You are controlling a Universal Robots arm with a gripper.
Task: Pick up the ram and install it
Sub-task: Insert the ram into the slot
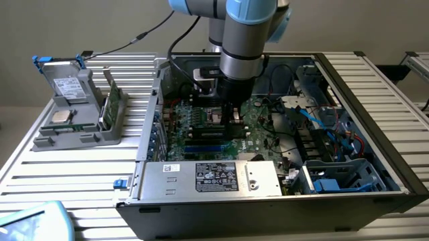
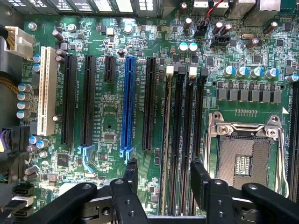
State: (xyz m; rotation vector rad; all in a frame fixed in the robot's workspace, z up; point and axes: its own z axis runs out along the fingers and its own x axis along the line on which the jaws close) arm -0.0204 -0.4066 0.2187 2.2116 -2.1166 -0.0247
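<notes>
In the wrist view the ram (image 2: 164,135) appears edge-on as a thin green strip standing in the memory slot closest to the long black expansion slots. My gripper (image 2: 164,176) is right over it and open. One black finger (image 2: 131,173) and the other (image 2: 199,176) stand apart on either side, clear of the ram. The exterior view has the gripper (image 1: 231,119) reaching down into the open computer case, over the green motherboard (image 1: 201,118). There the arm hides only part of the ram.
An open processor socket (image 2: 243,161) with its metal frame lies beside the memory slots. A blue expansion slot (image 2: 127,107) lies on the other side. The silver power supply (image 1: 211,178) is at the case's front. A grey parts holder (image 1: 74,120) with a green card (image 1: 110,103) stands at the exterior view's left.
</notes>
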